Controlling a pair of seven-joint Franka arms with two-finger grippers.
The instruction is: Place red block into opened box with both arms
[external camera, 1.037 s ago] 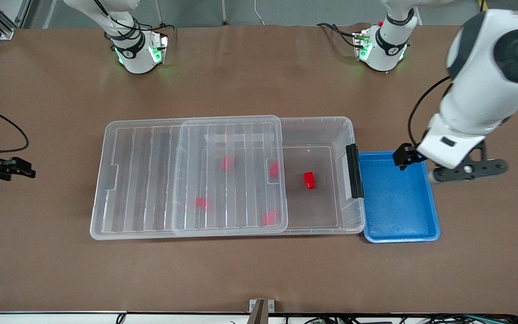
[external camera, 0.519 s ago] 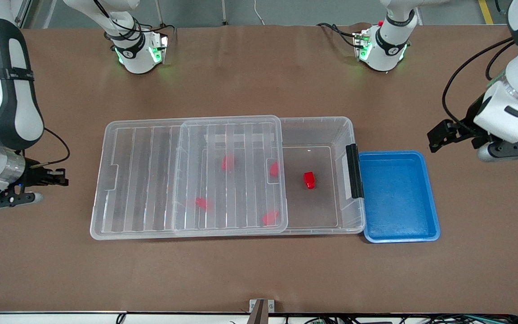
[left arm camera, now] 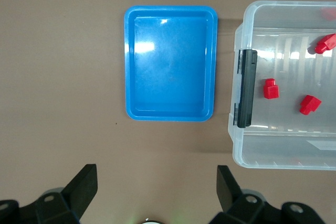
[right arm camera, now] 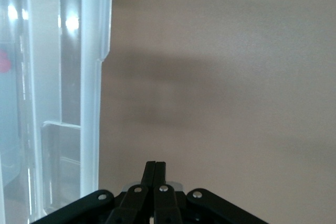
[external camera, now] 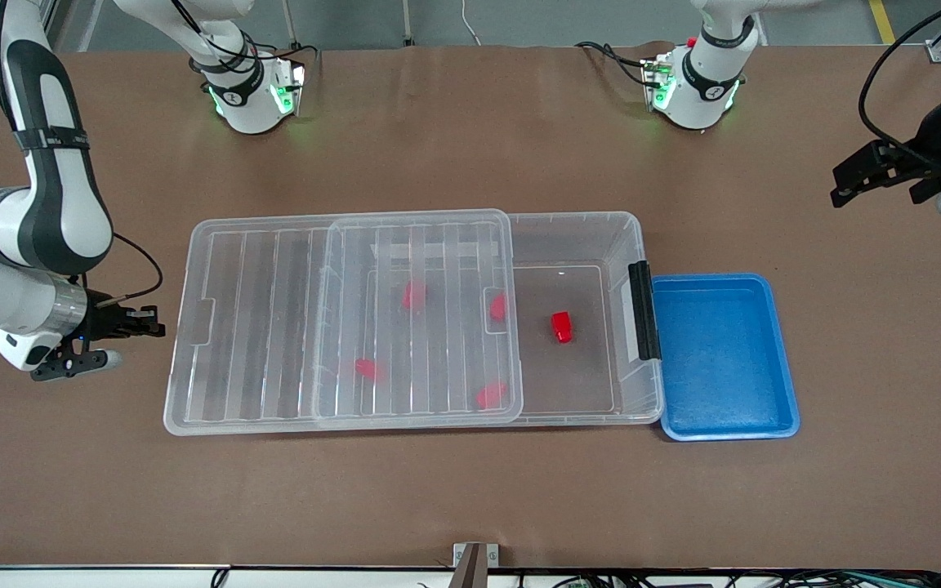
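Observation:
The red block (external camera: 562, 327) (left arm camera: 270, 88) lies on the floor of the clear box (external camera: 577, 222) (left arm camera: 286, 153), in its uncovered part beside the black clip handle (external camera: 644, 310). The ribbed lid (external camera: 258, 327) is slid toward the right arm's end and covers the rest of the box. Several similar red pieces (external camera: 413, 296) show through it. My left gripper (external camera: 845, 184) (left arm camera: 156, 179) hangs open and empty over bare table at the left arm's end. My right gripper (external camera: 153, 325) (right arm camera: 156, 165) is shut on nothing, low beside the lid's end (right arm camera: 94, 77).
An empty blue tray (external camera: 724, 355) (left arm camera: 170, 61) lies against the box's handle end. Both arm bases (external camera: 254, 94) (external camera: 695, 90) stand along the table's back edge. Brown table surface (external camera: 470, 498) surrounds the box.
The left arm has pulled away from over the blue tray toward its own end of the table. The right arm has swung in toward the lid's end and its fingers have shut.

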